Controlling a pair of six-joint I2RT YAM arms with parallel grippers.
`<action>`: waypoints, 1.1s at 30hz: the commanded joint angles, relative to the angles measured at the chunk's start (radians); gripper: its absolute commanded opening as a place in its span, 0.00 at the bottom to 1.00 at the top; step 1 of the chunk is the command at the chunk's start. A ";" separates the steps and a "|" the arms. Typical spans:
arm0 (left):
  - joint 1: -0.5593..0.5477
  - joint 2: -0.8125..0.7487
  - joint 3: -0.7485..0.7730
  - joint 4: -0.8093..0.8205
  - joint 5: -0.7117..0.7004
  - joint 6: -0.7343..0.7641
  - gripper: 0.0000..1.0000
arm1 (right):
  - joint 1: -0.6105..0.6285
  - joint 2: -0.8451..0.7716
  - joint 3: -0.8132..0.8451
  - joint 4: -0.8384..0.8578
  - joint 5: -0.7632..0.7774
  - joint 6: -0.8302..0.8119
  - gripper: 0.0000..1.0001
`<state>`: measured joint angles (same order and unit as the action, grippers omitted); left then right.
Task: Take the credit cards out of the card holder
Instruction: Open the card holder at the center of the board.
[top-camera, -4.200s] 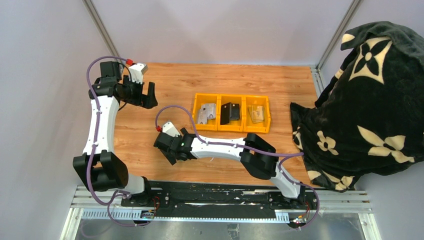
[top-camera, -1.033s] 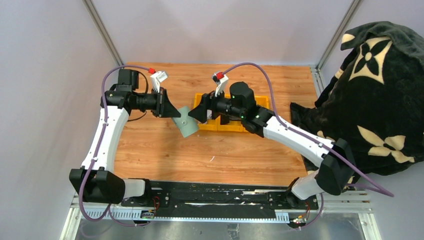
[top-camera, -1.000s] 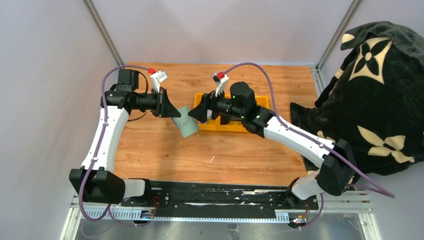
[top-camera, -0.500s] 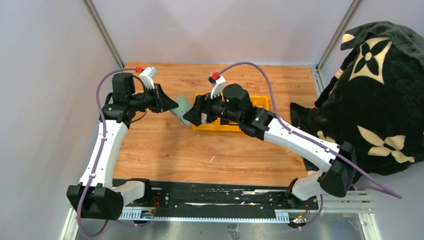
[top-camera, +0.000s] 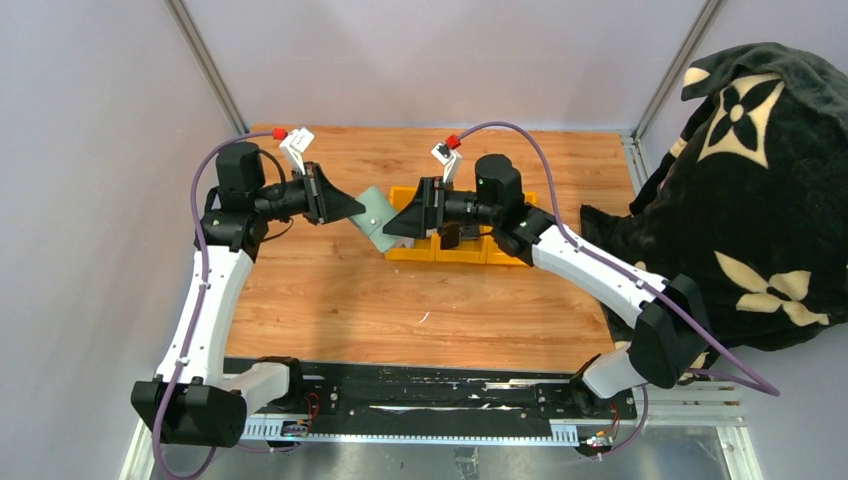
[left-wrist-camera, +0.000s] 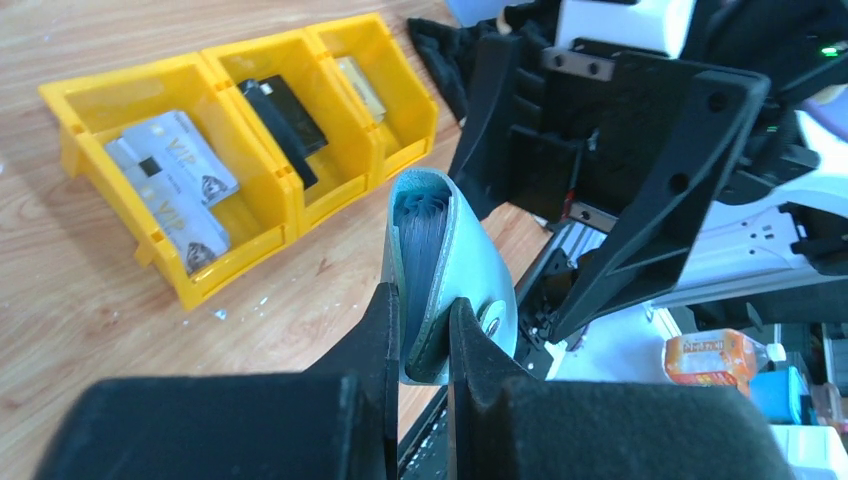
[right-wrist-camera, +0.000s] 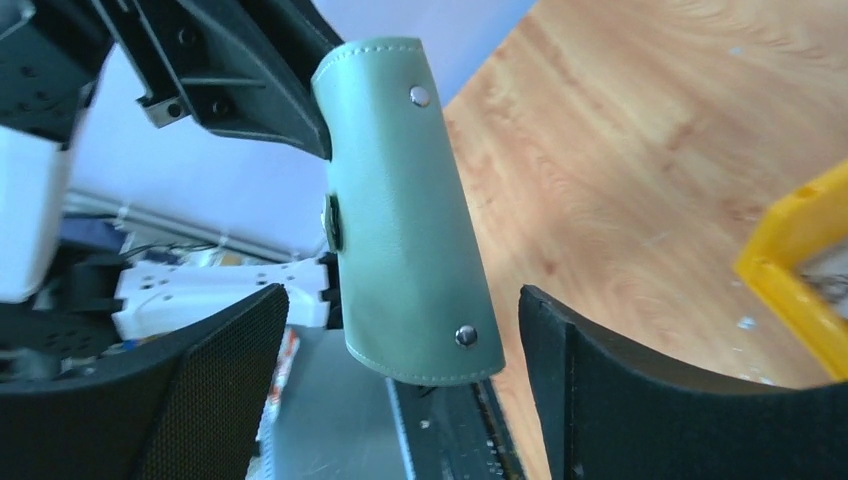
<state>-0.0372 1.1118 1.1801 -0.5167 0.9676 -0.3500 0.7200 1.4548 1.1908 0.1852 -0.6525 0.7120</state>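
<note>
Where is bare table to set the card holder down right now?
Bare tabletop lies between the yellow bin and the arm bases, and behind the bin. Crowded: around the card holder, between left end effector and right end effector; bin compartments hold cards.

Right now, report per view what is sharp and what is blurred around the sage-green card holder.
Top external: evenly lit, sharp. Left wrist: the sage-green card holder and yellow three-compartment bin are crisp; the black left gripper blurs near the lens. Right wrist: holder crisp, black right gripper soft.
</note>
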 joint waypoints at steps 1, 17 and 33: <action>-0.007 -0.039 0.043 0.095 0.085 -0.063 0.00 | -0.001 0.025 -0.038 0.213 -0.179 0.150 0.87; -0.006 -0.047 0.057 -0.006 0.115 0.014 1.00 | -0.026 0.045 -0.023 0.320 -0.357 0.127 0.18; -0.010 -0.062 -0.012 -0.052 0.358 0.012 0.80 | -0.026 0.093 0.179 0.003 -0.494 -0.191 0.17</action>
<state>-0.0372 1.0782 1.1957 -0.5526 1.2274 -0.3378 0.7044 1.5352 1.2915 0.2615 -1.0969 0.6182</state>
